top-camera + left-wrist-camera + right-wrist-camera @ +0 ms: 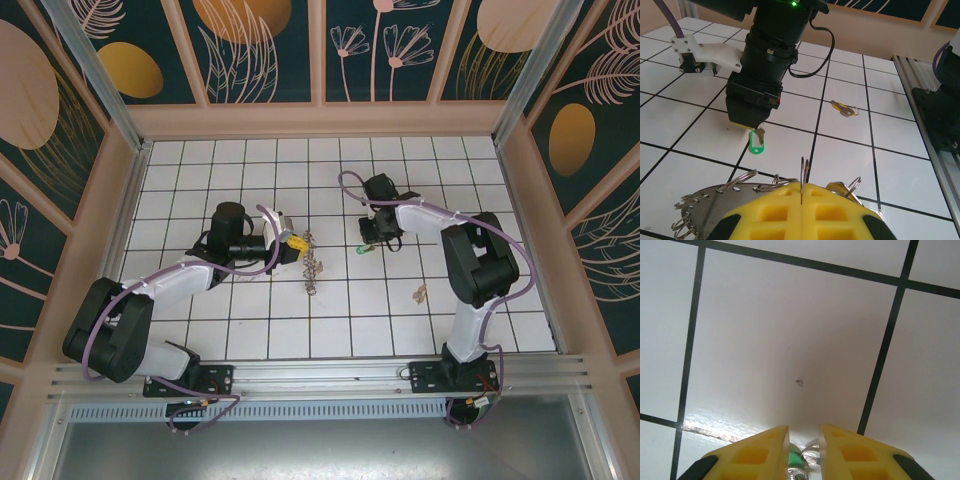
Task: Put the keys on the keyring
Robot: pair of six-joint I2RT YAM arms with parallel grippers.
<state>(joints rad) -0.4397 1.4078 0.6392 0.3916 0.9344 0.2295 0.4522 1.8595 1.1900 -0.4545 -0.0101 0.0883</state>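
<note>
My left gripper (pixel 293 243) (pixel 801 187) is shut on one small split ring standing up from the keyring (pixel 313 262) (pixel 710 202), a grey metal plate fringed with wire loops, held up above mid-floor. My right gripper (pixel 378 238) (pixel 804 432) points down at the tiles just right of it, its jaws opening around a key with a green tag (pixel 365 248) (pixel 756 145) (pixel 800 460) and its silver ring. In the left wrist view the green tag lies by the right gripper (pixel 746 125) on the tile. A brass key (pixel 420 293) (pixel 842 108) lies apart to the right.
White tiled floor (pixel 250 330) with dark grout, walled in by peach-framed panels (pixel 320 118). An aluminium rail (pixel 330 375) runs along the near edge by both arm bases. The right arm's elbow (pixel 480 260) rises over the right side of the floor.
</note>
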